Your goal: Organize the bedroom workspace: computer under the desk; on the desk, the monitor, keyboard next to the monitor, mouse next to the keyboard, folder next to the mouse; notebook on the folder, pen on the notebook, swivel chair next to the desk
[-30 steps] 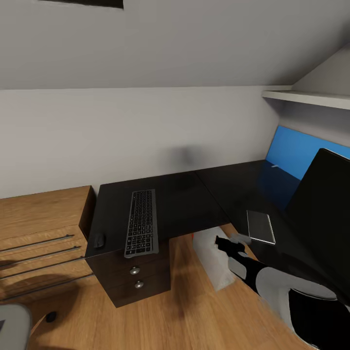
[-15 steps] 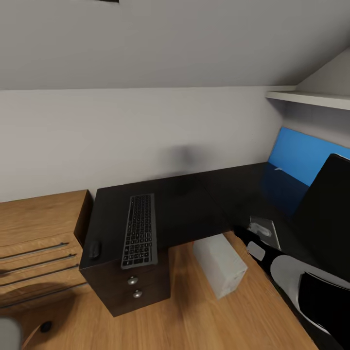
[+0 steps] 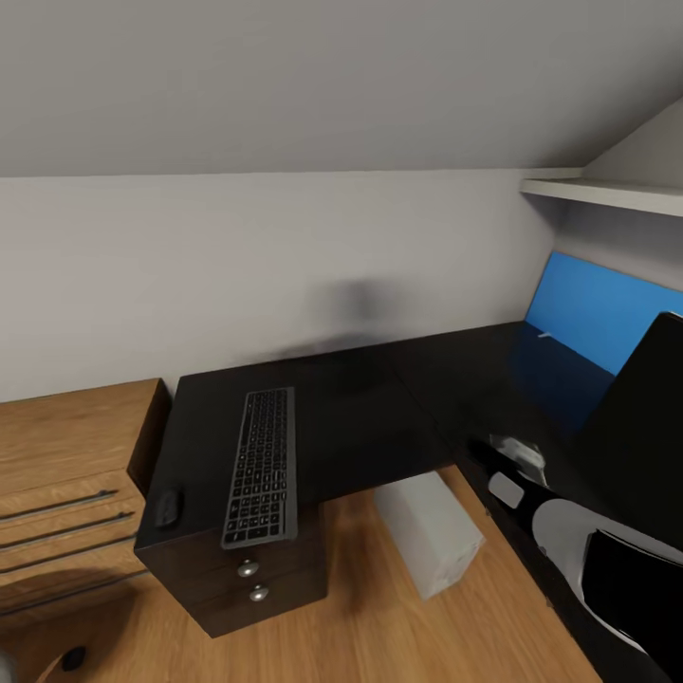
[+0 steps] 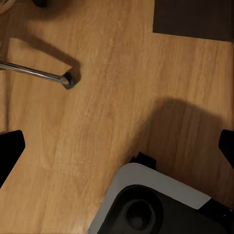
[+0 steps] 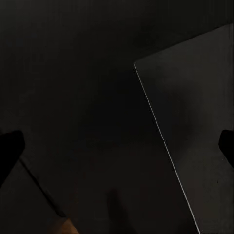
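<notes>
My right gripper (image 3: 512, 448) hangs open over the black desk (image 3: 379, 408), just above the grey notebook (image 5: 195, 131); its fingertips (image 5: 9, 151) stand wide apart in the right wrist view. A black keyboard (image 3: 261, 467) lies on the desk's left wing, with the mouse (image 3: 167, 506) at its left near the edge. The light grey computer (image 3: 432, 531) stands on the floor under the desk. At the right edge is the dark monitor (image 3: 645, 427). A thin whitish pen (image 3: 544, 333) lies by the blue back panel (image 3: 588, 313). My left gripper (image 4: 117, 146) is open above the floor.
A light wooden dresser (image 3: 66, 474) stands against the desk's left end. A white shelf (image 3: 607, 194) juts out above the blue panel under a sloped ceiling. In the left wrist view a chrome chair leg (image 4: 36, 73) and my own base (image 4: 161, 204) are on the wooden floor.
My right arm has reached from in front of the desk's edge to over the notebook. The head view has shifted, so the desk and dresser sit further left in it.
</notes>
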